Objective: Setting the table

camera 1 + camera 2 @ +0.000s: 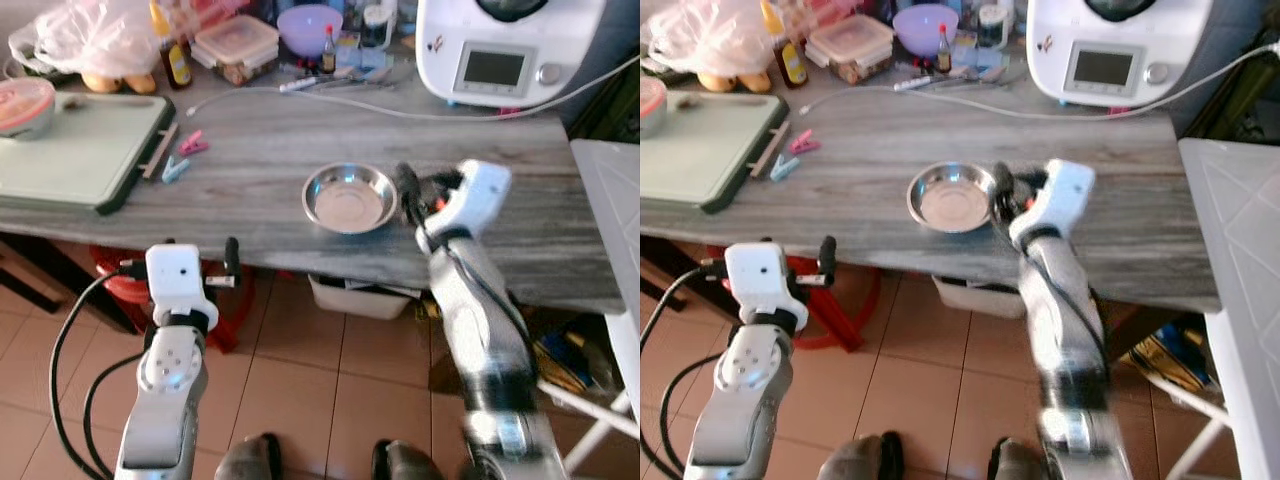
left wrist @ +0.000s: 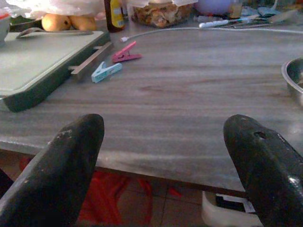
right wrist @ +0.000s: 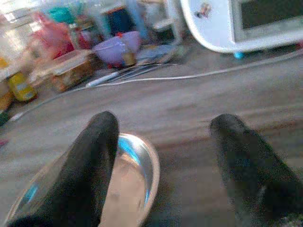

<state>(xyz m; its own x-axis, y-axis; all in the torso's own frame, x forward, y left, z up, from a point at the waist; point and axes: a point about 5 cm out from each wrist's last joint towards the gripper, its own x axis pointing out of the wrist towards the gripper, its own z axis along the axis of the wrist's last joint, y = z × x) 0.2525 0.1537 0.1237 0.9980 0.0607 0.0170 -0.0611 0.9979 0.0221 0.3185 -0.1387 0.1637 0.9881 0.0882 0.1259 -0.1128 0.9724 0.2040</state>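
Right now the steel bowl [image 1: 349,197] sits on the grey table [image 1: 260,160] near its near edge. Just right of it, the right hand [image 1: 412,190] is spread wide, one finger [image 3: 92,156] over the bowl's rim. Further left, the left hand [image 1: 200,262] hangs released off the near edge.

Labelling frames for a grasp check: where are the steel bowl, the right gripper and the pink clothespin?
steel bowl [image 1: 349,198]: left eye view, inner base.
right gripper [image 1: 415,190]: left eye view, between fingertips.
pink clothespin [image 1: 193,146]: left eye view, body.
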